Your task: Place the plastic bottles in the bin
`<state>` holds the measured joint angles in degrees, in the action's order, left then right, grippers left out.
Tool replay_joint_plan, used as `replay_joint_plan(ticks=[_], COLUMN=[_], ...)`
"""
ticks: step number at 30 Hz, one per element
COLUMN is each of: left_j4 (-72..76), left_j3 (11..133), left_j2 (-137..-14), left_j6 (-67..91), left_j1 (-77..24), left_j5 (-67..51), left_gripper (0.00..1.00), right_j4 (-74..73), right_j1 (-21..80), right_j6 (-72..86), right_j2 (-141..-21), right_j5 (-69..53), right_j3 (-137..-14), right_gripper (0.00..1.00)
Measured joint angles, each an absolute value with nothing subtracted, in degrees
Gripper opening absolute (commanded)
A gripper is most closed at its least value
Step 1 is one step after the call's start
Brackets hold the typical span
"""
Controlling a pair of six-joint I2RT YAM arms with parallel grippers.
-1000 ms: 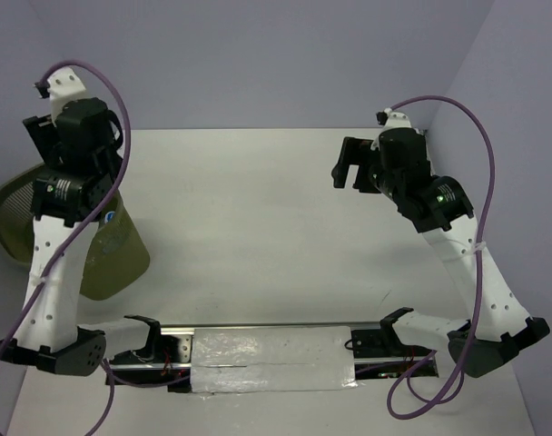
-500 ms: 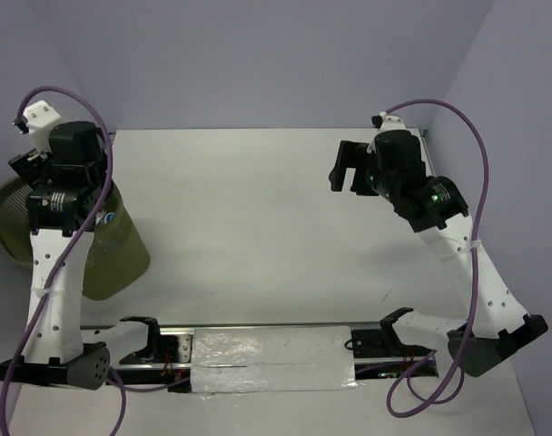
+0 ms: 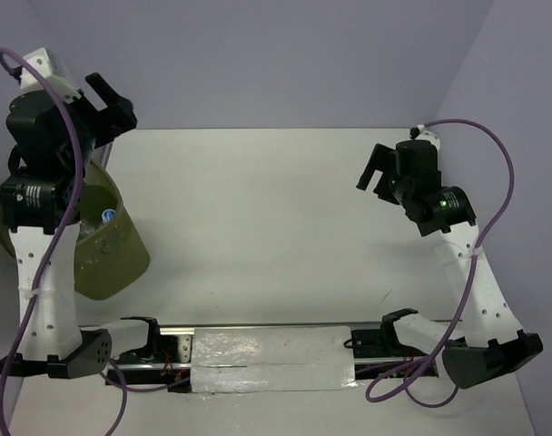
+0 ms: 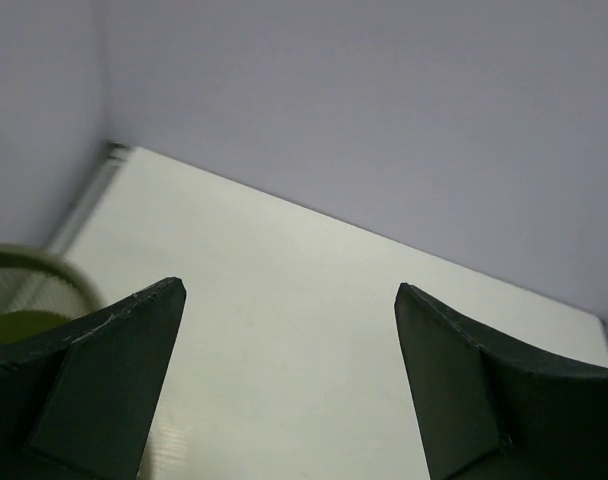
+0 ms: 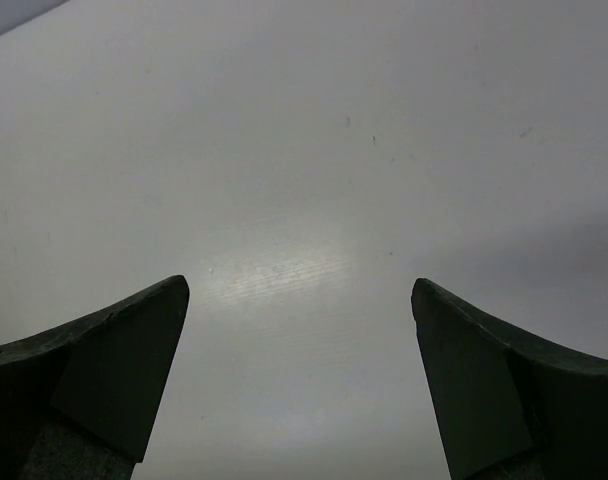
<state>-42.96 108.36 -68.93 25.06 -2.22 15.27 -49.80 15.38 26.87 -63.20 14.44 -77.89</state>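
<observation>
The olive-green bin stands at the table's left edge, partly behind my left arm. Inside it a clear plastic bottle with a blue cap shows near the rim; other bottles are hidden. A sliver of the bin's rim shows at the left of the left wrist view. My left gripper is raised above the bin's far side, open and empty. My right gripper hovers over the right of the table, open and empty.
A white table top runs between lavender walls. A metal rail with a taped plate lies along the near edge between the arm bases. Purple cables loop from both arms.
My left arm has turned its gripper above the bin to point over the table. My right arm has drawn back to the right.
</observation>
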Motion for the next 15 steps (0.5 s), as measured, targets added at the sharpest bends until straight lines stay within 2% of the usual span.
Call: replay_joint_plan(ticks=[3,7,15], left_j4=[-41.4,-40.8,-40.7], left_j3=[108.6,106.0,105.2], left_j2=[-71.6,-75.2,-81.5], left_j6=[26.3,27.4,27.3], left_j1=[-2.8,-7.0,-19.5], left_j5=[5.6,-1.5,-4.6], left_gripper=[0.99,0.99,0.99], right_j4=[-49.7,-49.4,-48.9], right_j1=[14.1,14.0,13.9], right_j6=[27.9,29.0,30.3], right_j2=[-61.6,-60.5,-60.2], right_j5=[14.9,15.4,15.5], right_j3=[-77.2,-76.6,-72.7], right_gripper=[1.0,1.0,1.0])
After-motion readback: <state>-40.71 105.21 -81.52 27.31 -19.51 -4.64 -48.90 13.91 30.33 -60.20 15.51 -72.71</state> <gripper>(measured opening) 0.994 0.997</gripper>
